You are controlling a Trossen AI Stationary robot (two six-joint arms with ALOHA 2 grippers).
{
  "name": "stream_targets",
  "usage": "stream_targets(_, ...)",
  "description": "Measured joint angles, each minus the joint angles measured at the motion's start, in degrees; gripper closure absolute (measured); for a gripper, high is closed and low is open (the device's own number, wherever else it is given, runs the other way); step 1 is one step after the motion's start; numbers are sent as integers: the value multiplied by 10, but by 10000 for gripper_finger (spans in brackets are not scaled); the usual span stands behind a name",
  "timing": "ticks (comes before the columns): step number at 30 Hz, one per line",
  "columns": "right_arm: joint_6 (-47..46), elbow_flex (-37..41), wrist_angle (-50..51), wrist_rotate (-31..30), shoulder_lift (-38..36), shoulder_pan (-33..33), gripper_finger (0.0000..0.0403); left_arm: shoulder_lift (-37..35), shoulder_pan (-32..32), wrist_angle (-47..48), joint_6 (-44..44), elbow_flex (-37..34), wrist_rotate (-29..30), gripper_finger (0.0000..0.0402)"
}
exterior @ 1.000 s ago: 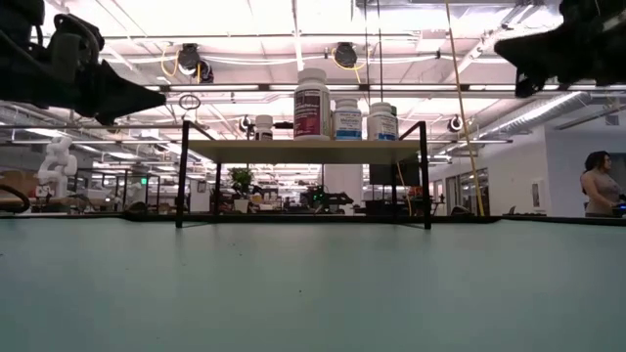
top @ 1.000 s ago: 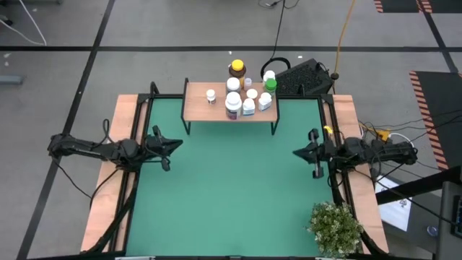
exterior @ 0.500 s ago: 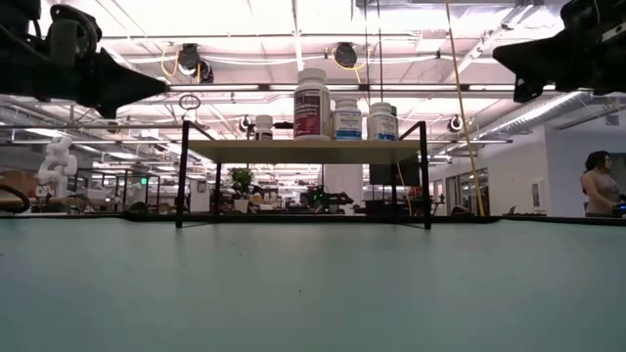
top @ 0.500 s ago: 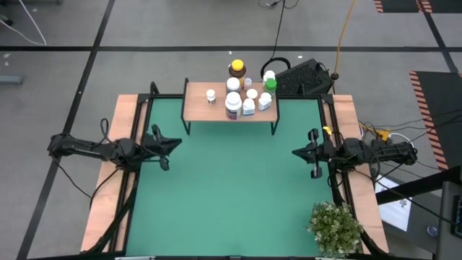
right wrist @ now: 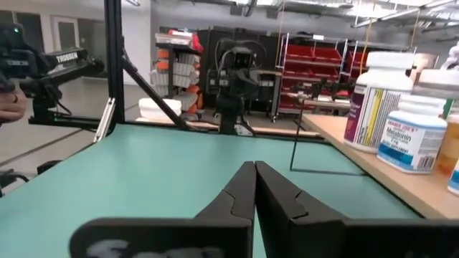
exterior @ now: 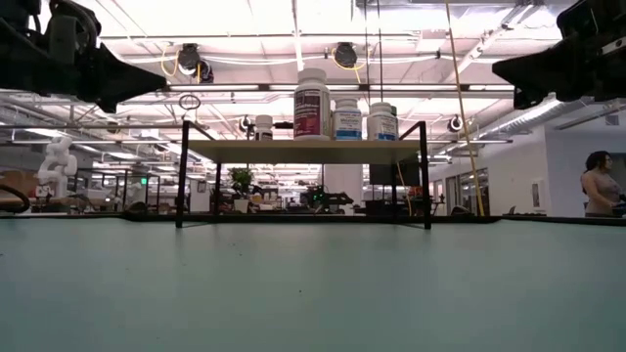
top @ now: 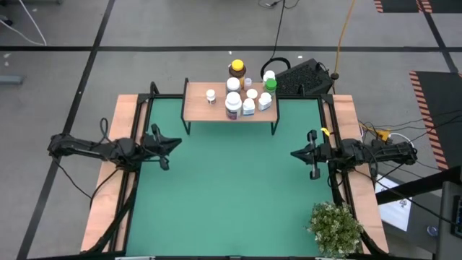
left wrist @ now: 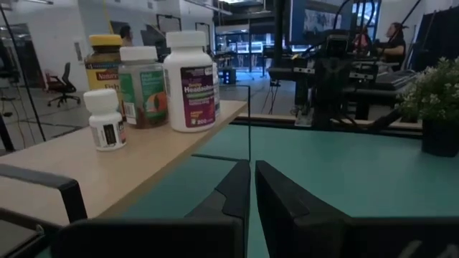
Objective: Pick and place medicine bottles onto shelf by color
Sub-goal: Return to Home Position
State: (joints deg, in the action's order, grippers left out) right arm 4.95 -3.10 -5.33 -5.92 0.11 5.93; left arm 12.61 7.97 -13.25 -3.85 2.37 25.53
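The shelf [top: 216,110] is a light-wood board on thin black legs, standing at the far edge of the green mat. Several medicine bottles crowd its right half: a tall white one with a dark label [top: 232,106], a green-capped one [top: 271,84] and an amber one with a yellow cap [top: 237,69] at the far edge. A small white bottle [top: 211,94] stands apart on the left half. My left gripper [top: 175,143] hovers shut over the mat's left side. My right gripper [top: 293,153] hovers shut over the right side. Both point toward the middle and hold nothing.
A leafy potted plant [top: 336,227] stands at the near right corner. A black device with cables [top: 307,76] lies behind the shelf. Wooden rims [top: 108,195] flank the mat. The wide green mat [top: 231,195] lies between the arms. A person [exterior: 599,183] shows far off in the room.
In the low view my left gripper has risen a little and my right gripper has sunk a little. The bottles and the shelf have stayed put.
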Motion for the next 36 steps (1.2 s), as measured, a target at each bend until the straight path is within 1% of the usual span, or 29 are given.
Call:
stream_targets(3,3,0,3,0,0,0,403,0,0,-20,-2,-18,-1,376)
stream_targets(18,42,-1,13,-2,0,0,403,-1,0,-16,-17,-18,-1,376)
stream_targets(24,33,-1,17,-5,0,0,403,-44,10,-15,-30,-18,-2,376)
stream_targets(25,31,-1,18,-5,0,0,403,-57,16,-10,-37,-17,-2,376)
stream_targets(30,18,-1,18,-4,0,0,403,-124,39,87,-52,8,-1,376)
stream_targets(33,24,-1,18,-5,0,0,403,-125,43,96,-57,9,2,376)
stream_targets(36,36,-1,9,-28,0,0,403,-125,42,106,-57,9,2,376)
